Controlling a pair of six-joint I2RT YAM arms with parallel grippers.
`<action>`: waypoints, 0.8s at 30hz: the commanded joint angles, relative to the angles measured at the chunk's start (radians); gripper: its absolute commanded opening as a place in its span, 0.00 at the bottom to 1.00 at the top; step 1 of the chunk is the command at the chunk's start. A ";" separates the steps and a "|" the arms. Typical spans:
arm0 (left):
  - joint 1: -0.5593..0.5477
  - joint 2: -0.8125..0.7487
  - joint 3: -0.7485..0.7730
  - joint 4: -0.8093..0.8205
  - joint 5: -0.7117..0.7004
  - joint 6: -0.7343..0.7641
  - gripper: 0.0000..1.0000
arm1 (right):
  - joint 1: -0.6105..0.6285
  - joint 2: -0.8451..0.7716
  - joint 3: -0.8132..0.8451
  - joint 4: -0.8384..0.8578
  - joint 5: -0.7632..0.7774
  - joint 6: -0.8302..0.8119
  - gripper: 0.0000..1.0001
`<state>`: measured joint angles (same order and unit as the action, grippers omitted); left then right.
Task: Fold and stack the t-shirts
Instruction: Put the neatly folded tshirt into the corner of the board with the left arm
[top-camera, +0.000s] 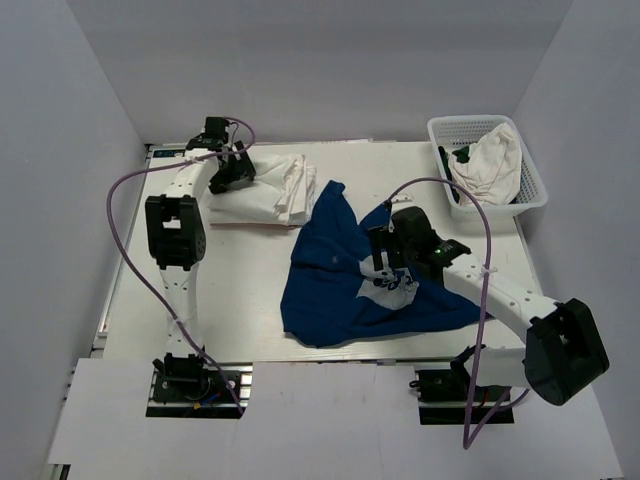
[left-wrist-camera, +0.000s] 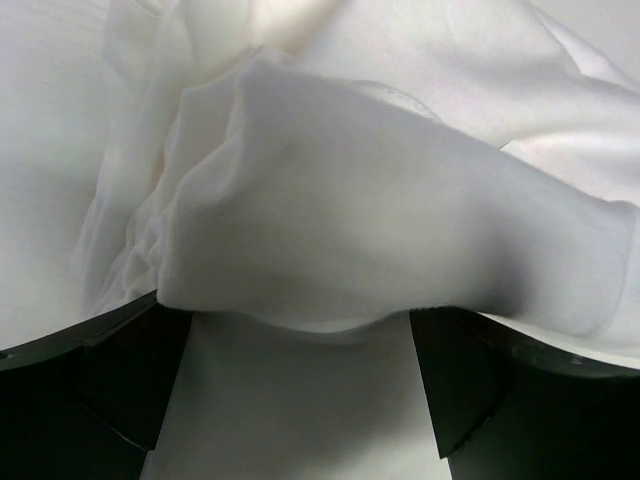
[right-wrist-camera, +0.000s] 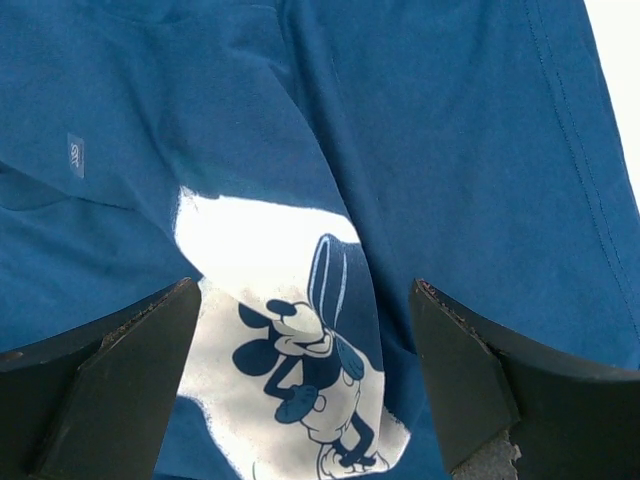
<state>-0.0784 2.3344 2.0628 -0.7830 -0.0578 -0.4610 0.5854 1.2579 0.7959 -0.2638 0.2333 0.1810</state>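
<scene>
A dark navy t-shirt lies crumpled in the middle of the table, its pale cartoon print facing up. My right gripper hovers over the print, jaws wide apart and empty. In the right wrist view the print lies between the fingers, under the right gripper. A pile of white t-shirts lies at the back left. My left gripper sits at the pile's left end. In the left wrist view the left gripper is open over white cloth, which bulges just ahead of the fingers.
A white lattice basket stands at the back right and holds another white garment and something dark. Purple cables loop from both arms. The table's right edge runs just beyond the basket.
</scene>
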 joint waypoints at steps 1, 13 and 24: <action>0.101 0.081 0.022 -0.027 -0.059 -0.013 0.99 | -0.004 0.024 0.063 -0.015 0.020 0.011 0.90; 0.267 0.155 0.212 0.053 -0.051 0.148 0.99 | -0.023 0.144 0.172 -0.069 0.046 0.011 0.90; 0.355 0.266 0.358 0.200 -0.004 0.189 0.99 | -0.042 0.290 0.324 -0.135 0.041 -0.008 0.90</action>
<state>0.2428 2.5732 2.3989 -0.6193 -0.0429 -0.2874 0.5522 1.5219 1.0481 -0.3763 0.2672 0.1791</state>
